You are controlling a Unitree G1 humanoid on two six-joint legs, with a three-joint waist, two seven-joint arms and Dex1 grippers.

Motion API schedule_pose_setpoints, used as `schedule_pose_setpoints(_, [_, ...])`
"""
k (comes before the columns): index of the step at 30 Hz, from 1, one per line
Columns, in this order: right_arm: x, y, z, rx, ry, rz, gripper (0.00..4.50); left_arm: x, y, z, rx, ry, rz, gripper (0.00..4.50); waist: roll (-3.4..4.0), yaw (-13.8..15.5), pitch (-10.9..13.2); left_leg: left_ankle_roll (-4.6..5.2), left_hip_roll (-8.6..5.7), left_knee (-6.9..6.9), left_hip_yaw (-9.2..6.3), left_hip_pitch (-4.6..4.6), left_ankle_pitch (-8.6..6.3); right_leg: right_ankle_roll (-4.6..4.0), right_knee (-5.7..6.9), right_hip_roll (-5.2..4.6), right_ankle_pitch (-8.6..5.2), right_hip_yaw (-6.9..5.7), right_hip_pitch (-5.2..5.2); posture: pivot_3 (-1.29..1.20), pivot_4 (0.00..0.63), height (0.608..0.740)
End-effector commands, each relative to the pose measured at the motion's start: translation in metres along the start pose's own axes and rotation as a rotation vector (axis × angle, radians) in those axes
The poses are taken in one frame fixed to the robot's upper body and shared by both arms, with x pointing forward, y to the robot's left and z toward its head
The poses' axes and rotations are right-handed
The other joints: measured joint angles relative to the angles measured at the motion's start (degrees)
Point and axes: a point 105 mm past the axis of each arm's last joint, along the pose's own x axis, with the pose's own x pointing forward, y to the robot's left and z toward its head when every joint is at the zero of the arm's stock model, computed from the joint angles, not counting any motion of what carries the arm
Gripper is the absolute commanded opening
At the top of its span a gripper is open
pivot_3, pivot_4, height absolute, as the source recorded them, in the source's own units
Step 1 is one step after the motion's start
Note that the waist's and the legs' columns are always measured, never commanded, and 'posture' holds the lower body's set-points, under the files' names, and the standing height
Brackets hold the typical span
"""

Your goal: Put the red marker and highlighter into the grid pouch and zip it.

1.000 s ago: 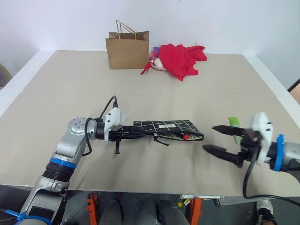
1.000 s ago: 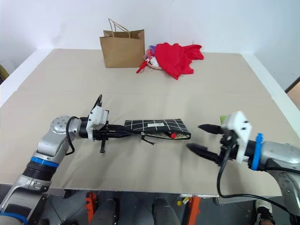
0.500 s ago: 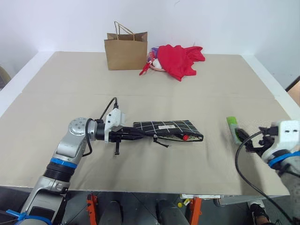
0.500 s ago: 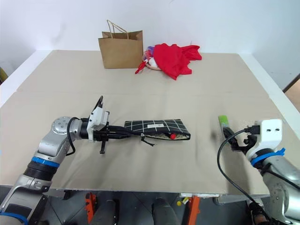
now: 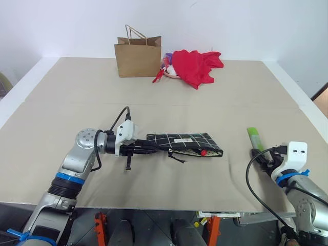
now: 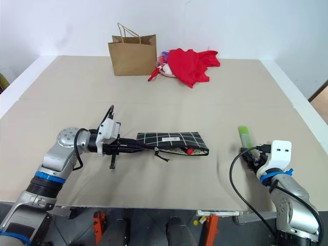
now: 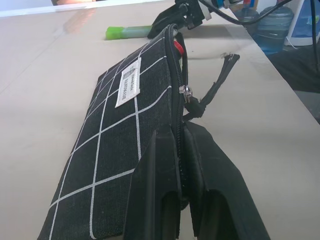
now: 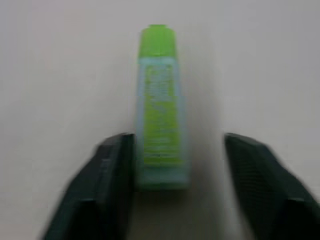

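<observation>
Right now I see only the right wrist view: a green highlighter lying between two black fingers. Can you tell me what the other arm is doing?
Observer: The left gripper is shut on the near edge of the grid pouch, by the zipper.
Operator: Is the red marker inside already?
Observer: Its red tip shows in the open mouth at the pouch's right end.
Operator: Is the highlighter near the pouch?
Observer: No, the highlighter lies apart on the table, to the right of the pouch, just ahead of the right gripper, whose fingers are open around it.
</observation>
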Motion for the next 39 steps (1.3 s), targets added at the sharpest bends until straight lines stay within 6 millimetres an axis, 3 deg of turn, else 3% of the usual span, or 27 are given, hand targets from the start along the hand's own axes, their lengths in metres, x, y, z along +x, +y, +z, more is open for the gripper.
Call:
schedule_pose_setpoints(1, [0.003, -0.001, -0.010, -0.015, 0.042, 0.002, 1.30, -0.001, 0.001, 0.011, 0.060, -0.008, -0.008, 0.00, 0.00, -0.03, 0.00, 0.00, 0.00, -0.01, 0.00, 0.00, 0.00, 0.00, 0.00, 0.01, 0.00, 0.00, 0.00, 0.00, 0.150, 0.740])
schedule_pose_setpoints(2, [0.004, -0.001, -0.012, -0.012, 0.051, 0.002, 1.01, -0.001, 0.002, 0.011, 0.062, -0.007, -0.008, 0.00, 0.00, -0.04, 0.00, 0.00, 0.01, -0.02, 0.00, 0.00, 0.00, 0.00, 0.00, 0.01, 0.00, 0.00, 0.00, 0.00, 0.150, 0.740])
schedule_pose_setpoints(7, [0.002, 0.011, -0.009, -0.127, 0.053, 0.057, 1.01, -0.002, 0.003, 0.011, 0.067, -0.004, -0.005, 0.00, -0.05, -0.08, -0.03, 0.00, 0.01, -0.01, 0.00, 0.01, 0.00, 0.00, 0.00, 0.01, 0.01, 0.00, 0.01, 0.00, 0.150, 0.740])
schedule_pose_setpoints(9, [0.000, 0.018, 0.009, -0.177, -0.006, 0.105, 1.01, -0.003, 0.004, 0.012, 0.065, -0.006, 0.000, 0.00, -0.05, -0.08, -0.03, 0.00, 0.01, -0.01, 0.00, 0.02, 0.00, 0.00, 0.00, 0.01, 0.00, 0.00, 0.00, 0.00, 0.150, 0.740])
schedule_pose_setpoints(12, [-0.011, 0.038, 0.058, -0.275, -0.145, 0.269, 1.01, -0.003, 0.005, 0.012, 0.062, -0.007, -0.003, 0.00, 0.07, -0.19, 0.04, 0.00, 0.01, -0.04, 0.01, 0.00, 0.00, -0.01, 0.00, 0.01, -0.01, 0.03, -0.04, 0.00, 0.150, 0.740])
schedule_pose_setpoints(15, [-0.033, 0.065, 0.102, -0.385, -0.236, 0.492, 1.01, -0.002, 0.004, 0.011, 0.058, -0.008, -0.017, 0.00, 0.34, -0.20, 0.15, 0.00, -0.06, -0.07, 0.03, -0.05, 0.00, 0.03, 0.00, -0.03, -0.03, 0.08, -0.08, 0.00, 0.150, 0.740])
schedule_pose_setpoints(18, [-0.064, 0.102, 0.120, -0.444, -0.228, 0.774, 1.01, -0.001, 0.003, 0.011, 0.055, -0.012, -0.024, 0.00, 0.29, -0.16, 0.14, 0.01, -0.05, -0.10, 0.02, -0.04, -0.01, 0.04, 0.00, -0.02, -0.05, 0.06, -0.09, 0.00, 0.150, 0.740])
schedule_pose_setpoints(21, [-0.085, 0.124, 0.108, -0.500, -0.100, 0.952, 1.01, 0.000, 0.003, 0.011, 0.053, -0.015, -0.027, 0.00, 0.13, 0.04, 0.14, 0.03, 0.00, -0.17, -0.05, -0.05, -0.03, -0.01, -0.01, 0.01, -0.18, -0.03, -0.05, 0.00, 0.150, 0.740])
schedule_pose_setpoints(24, [-0.098, 0.132, 0.090, -0.514, 0.035, 1.057, 1.01, 0.002, 0.003, 0.012, 0.051, -0.025, -0.030, 0.00, 0.08, 0.39, 0.16, 0.04, -0.06, -0.15, -0.05, -0.16, -0.06, 0.05, -0.04, -0.06, -0.28, -0.03, -0.07, 0.00, 0.150, 0.740])
schedule_pose_setpoints(32, [-0.093, 0.129, 0.071, -0.498, 0.122, 1.052, 1.01, 0.005, 0.001, 0.015, 0.049, -0.038, -0.031, 0.00, 0.03, 0.38, 0.19, 0.02, -0.25, -0.04, -0.05, -0.24, -0.06, 0.16, -0.09, -0.25, -0.25, -0.03, -0.10, 0.00, 0.150, 0.740])
schedule_pose_setpoints(39, [-0.102, 0.125, 0.060, -0.489, 0.188, 1.096, 1.01, 0.004, 0.002, 0.016, 0.049, -0.035, -0.022, 0.00, 0.03, 0.39, 0.19, 0.02, -0.26, -0.04, -0.05, -0.25, -0.05, 0.18, -0.09, -0.26, -0.25, -0.03, -0.10, 0.00, 0.150, 0.740])
